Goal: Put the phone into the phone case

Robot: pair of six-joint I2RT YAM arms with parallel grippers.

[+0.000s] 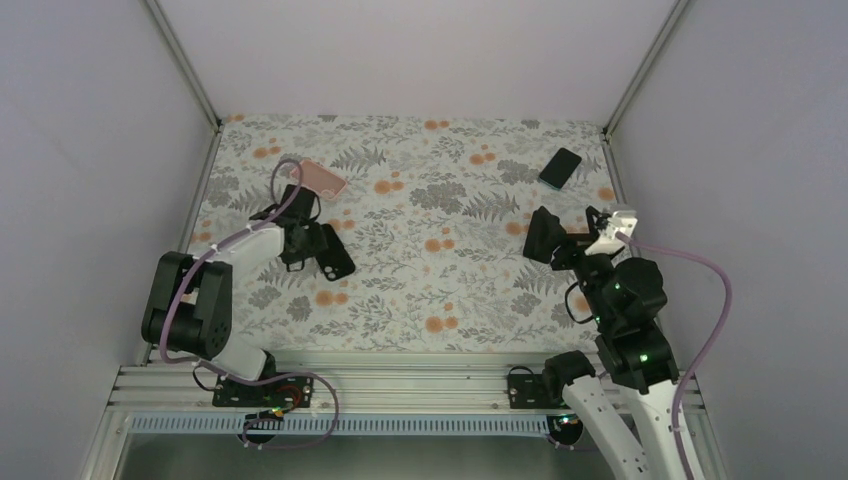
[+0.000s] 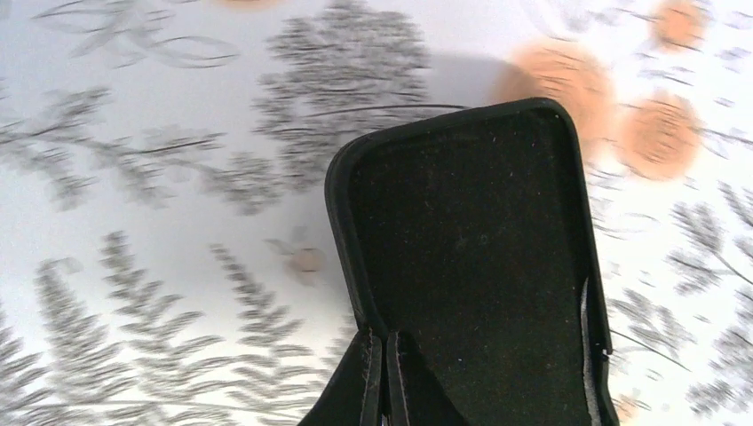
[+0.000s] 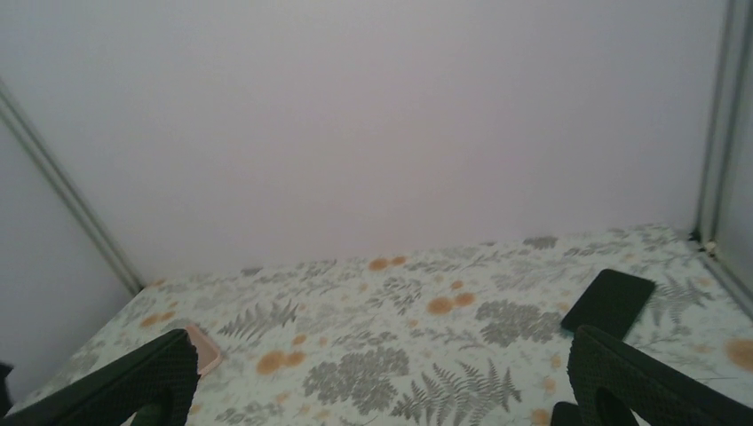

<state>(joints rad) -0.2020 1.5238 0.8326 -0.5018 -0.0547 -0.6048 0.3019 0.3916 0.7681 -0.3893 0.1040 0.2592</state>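
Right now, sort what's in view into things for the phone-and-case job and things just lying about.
For the job:
black phone case, pinched at its rim by the shut left end effector
black phone, back right, untouched

Lying about:
pink flat item, back left

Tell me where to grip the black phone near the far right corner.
Probably across its two long edges, near the middle, coming straight down from above: the phone lies flat on the table, so only its thin sides offer purchase. The open right hand is nearest.
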